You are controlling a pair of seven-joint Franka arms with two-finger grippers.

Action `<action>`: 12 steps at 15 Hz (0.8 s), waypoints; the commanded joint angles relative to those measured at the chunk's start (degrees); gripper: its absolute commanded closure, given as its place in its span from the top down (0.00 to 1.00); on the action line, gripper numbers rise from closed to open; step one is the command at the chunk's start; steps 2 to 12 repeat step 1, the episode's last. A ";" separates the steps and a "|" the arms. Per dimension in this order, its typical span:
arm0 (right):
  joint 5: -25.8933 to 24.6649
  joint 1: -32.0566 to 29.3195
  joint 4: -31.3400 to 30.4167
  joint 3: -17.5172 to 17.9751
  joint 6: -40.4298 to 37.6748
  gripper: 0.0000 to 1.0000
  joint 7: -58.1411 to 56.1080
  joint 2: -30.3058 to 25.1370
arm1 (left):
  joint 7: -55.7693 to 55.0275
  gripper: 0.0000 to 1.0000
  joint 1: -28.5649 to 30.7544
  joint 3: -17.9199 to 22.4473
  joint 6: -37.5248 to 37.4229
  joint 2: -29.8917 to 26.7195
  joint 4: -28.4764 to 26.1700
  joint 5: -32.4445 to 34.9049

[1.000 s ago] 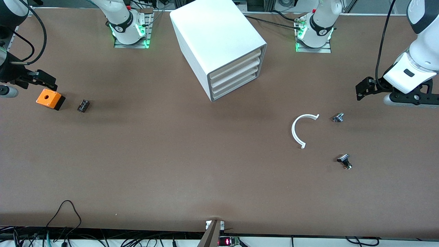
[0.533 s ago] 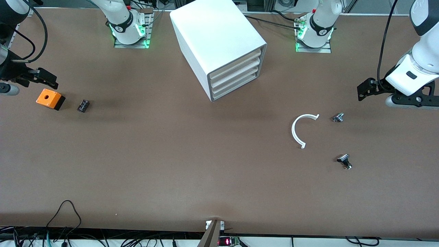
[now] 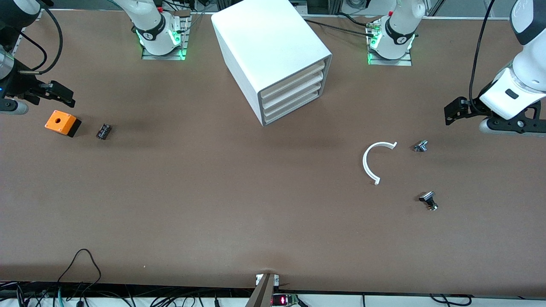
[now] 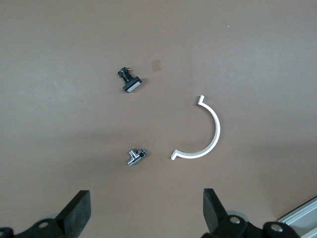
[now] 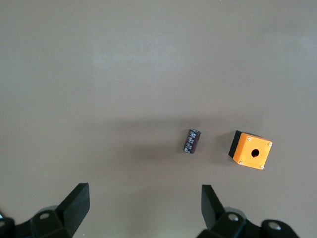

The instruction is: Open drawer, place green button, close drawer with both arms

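Observation:
The white cabinet (image 3: 273, 51) stands at the table's middle near the robots' bases. Its bottom drawer (image 3: 293, 106) is shut, like the three above it. The button with the dark-green cap is not in view. My left gripper (image 3: 451, 114) is open and empty, up over the table at the left arm's end, beside the silver part (image 3: 421, 146); its wrist view shows the open gripper (image 4: 147, 210) over the white half-ring and two small parts. My right gripper (image 3: 63, 96) is open and empty over the table's right arm's end, by the orange box (image 3: 62, 123); it shows open (image 5: 146, 206) in its wrist view.
A white half-ring (image 3: 372, 161) and two silver-and-black small parts (image 3: 428, 200) lie toward the left arm's end; they also show in the left wrist view (image 4: 130, 82). A small black-brown block (image 3: 103, 131) lies beside the orange box, both in the right wrist view (image 5: 193, 141).
My right gripper has drawn away from the orange box toward the robots' bases. My left gripper shifted slightly, then held still. The things on the table have not moved.

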 commanded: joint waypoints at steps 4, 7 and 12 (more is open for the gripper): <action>0.93 -0.05 -1.59 0.03 0.88 1.00 -0.49 -1.74 | 0.69 1.00 -0.14 0.23 -1.49 1.16 2.15 -0.45; 0.93 -0.05 -1.59 0.03 0.88 1.00 -0.49 -1.74 | 0.69 1.00 -0.14 0.23 -1.49 1.16 2.15 -0.45; 0.93 -0.05 -1.59 0.03 0.88 1.00 -0.49 -1.74 | 0.69 1.00 -0.14 0.23 -1.49 1.16 2.15 -0.45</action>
